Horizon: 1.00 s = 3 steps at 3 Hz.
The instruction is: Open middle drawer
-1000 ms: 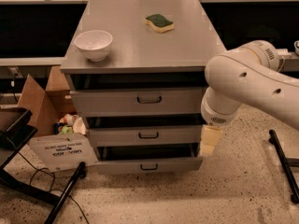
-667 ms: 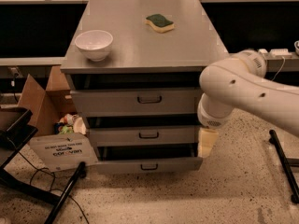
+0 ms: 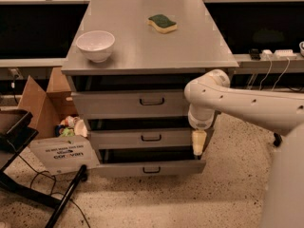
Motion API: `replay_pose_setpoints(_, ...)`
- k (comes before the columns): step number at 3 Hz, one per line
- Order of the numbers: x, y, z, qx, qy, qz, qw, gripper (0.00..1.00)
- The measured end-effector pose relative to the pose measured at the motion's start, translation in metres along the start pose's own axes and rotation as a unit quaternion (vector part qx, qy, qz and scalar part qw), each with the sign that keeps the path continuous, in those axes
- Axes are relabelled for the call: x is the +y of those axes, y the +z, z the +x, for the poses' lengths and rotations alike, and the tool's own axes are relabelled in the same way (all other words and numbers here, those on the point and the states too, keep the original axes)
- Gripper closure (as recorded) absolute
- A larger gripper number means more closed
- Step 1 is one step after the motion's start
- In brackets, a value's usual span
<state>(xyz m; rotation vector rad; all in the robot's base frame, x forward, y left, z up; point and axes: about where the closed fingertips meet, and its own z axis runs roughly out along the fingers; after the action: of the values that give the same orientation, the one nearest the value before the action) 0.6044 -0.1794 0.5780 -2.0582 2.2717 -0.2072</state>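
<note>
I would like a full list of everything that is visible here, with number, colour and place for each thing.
cabinet: one, grey, centre, three drawers.
bowl: one, white, on the cabinet top, left.
sponge: one, green over yellow, on the top, far side.
top drawer: one, grey, under the top.
middle drawer: one, grey, dark loop handle, second from above.
lowest drawer: one, grey, near the floor.
cardboard box: one, brown, left of the cabinet.
arm: one, white, extends from the right.
tool: one, pale yellow, pointing down at the middle drawer's right end.

I see a round white bowl (image 3: 95, 45) and a green-yellow sponge (image 3: 162, 23) on the grey cabinet top (image 3: 190, 49). A brown cardboard box (image 3: 38, 103) stands beside it.
</note>
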Motion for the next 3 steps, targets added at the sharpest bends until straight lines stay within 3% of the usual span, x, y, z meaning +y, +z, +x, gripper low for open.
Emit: replay_pose_setpoints(3,-0.015,0.093,-0.02,-0.038,-0.022,-0.042,0.9981,0.0)
